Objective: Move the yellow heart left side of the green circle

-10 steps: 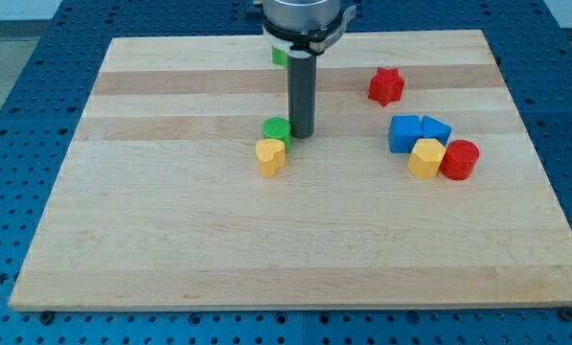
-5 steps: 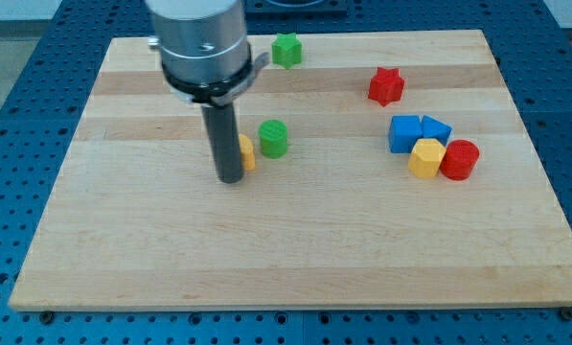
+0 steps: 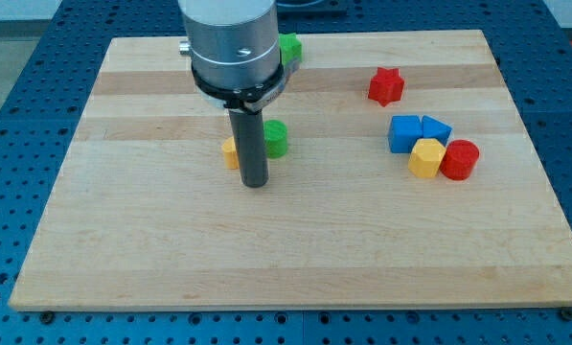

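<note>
The yellow heart (image 3: 230,152) lies on the wooden board, mostly hidden behind my rod, just left of the green circle (image 3: 277,138). My tip (image 3: 255,183) rests on the board just below and between the two blocks, close to the yellow heart's lower right side. The rod covers the gap between them, so I cannot tell whether they touch.
A green star (image 3: 289,47) sits near the view's top, partly behind the arm. A red star (image 3: 385,85) is at upper right. Two blue blocks (image 3: 405,133) (image 3: 436,128), a yellow hexagon (image 3: 425,158) and a red cylinder (image 3: 460,159) cluster at right.
My tip swept from right of the green circle over to the left, then back right a little. The yellow heart moved from below the circle to its left side.
</note>
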